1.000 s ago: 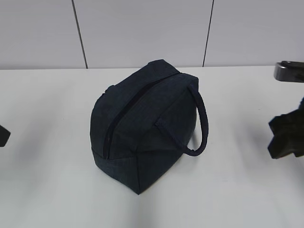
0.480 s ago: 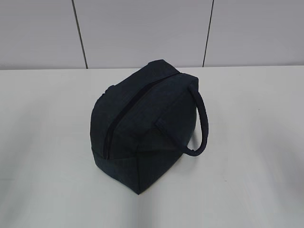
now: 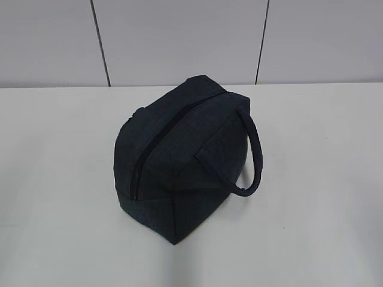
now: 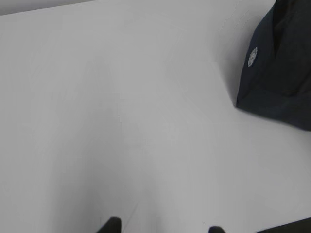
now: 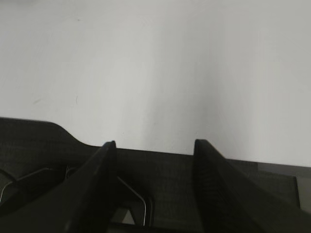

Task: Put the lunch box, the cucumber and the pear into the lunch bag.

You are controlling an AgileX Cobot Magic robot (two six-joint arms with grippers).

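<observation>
Item: boxy dark navy fabric lunch bag [image 3: 179,158], zipper apparently closed, ahead-right of left gripper [image 4: 163,228]; fingers apart, empty. Right gripper [image 5: 153,145]: parted, empty. Food items unseen. Advice: verify contents, keep clear.

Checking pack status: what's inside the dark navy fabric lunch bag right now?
Cannot be seen. The boxy dark navy fabric lunch bag stands on the white table with its black zipper apparently closed along the top, hiding the interior. No lunch box, cucumber or pear shows in any view.

The lunch bag [image 3: 179,158] sits zipped shut on the white table [image 3: 311,179]; one handle [image 3: 254,161] loops rightward
</observation>
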